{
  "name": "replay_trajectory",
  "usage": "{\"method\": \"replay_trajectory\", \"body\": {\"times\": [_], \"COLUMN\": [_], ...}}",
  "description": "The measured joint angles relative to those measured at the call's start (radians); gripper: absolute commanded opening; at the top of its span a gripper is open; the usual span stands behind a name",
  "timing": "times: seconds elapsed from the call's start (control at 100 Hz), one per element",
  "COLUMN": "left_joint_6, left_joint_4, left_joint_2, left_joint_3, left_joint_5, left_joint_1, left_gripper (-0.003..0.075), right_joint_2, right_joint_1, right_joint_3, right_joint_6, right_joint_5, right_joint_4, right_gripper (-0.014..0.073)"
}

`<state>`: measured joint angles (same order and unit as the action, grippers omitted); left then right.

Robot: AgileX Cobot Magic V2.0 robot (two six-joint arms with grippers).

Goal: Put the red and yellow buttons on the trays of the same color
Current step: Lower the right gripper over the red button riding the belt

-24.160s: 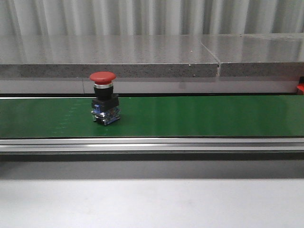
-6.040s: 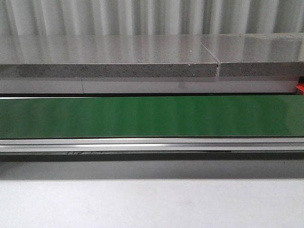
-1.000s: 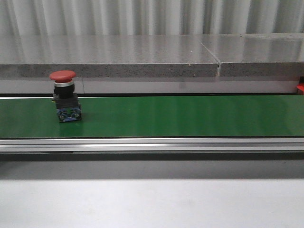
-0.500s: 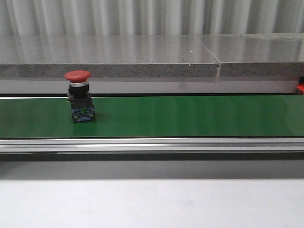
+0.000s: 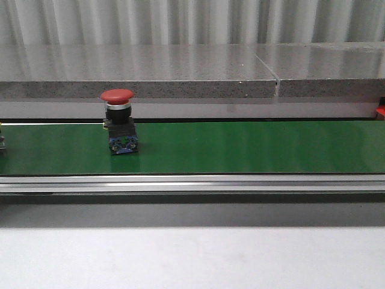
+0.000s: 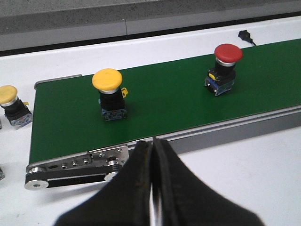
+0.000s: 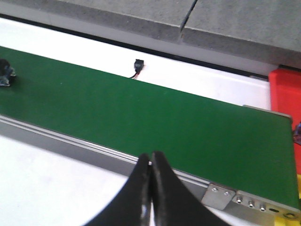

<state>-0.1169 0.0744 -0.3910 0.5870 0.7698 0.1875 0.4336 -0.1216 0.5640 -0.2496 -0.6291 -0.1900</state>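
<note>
- On the green belt [image 5: 240,147], left of middle in the front view, a red button [image 5: 118,129] stands upright.
- Left wrist view: left claw [image 6: 152,153] pressed together, near side of belt; yellow button [image 6: 109,94] left of red one; another yellow button [image 6: 12,105] sits on the white bench [image 6: 244,174] off the belt's end.
- Right wrist view: right claw [image 7: 151,172] pressed together, empty; red tray [image 7: 285,92] at belt's right end.

No legible text, labels, brands, numbers or signs in any view. The blue base of the red button [image 5: 123,144] carries small pale marks, too small and blurred to read from either the front or left wrist view.
</note>
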Motion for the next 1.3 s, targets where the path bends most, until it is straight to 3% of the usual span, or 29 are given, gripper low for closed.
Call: {"method": "replay_trajectory", "body": {"times": [0.14,0.21,0.47,0.57,0.82,1.3], "left_joint_6": [0.0,0.0,0.0,0.0,0.0,0.0], "left_joint_4": [0.002,0.002,0.002,0.002,0.002,0.002], "left_joint_2": [0.0,0.0,0.0,0.0,0.0,0.0], "left_joint_3": [0.0,0.0,0.0,0.0,0.0,0.0], "left_joint_5": [0.006,0.007,0.007,0.007,0.01,0.01], "left_joint_1": [0.0,0.0,0.0,0.0,0.0,0.0], "left_gripper": [-0.0021,-0.0021,-0.0021,-0.0021,-0.0021,-0.0021], "right_joint_2": [0.117,0.186,0.496,0.621,0.908,1.312], "right_joint_1": [-0.057,-0.084,-0.19,-0.24,-0.333,-0.405], "right_joint_3": [0.066,0.108,0.323,0.418,0.643,0.988], "right_joint_6": [0.0,0.0,0.0,0.0,0.0,-0.01], "right_joint_5": [-0.017,-0.027,-0.114,-0.155,-0.242,-0.389], "right_joint_4": [0.0,0.0,0.0,-0.013,-0.053,-0.067], "right_gripper": [-0.0042,0.0014,0.0473,0.0572,0.0587,0.058]}}
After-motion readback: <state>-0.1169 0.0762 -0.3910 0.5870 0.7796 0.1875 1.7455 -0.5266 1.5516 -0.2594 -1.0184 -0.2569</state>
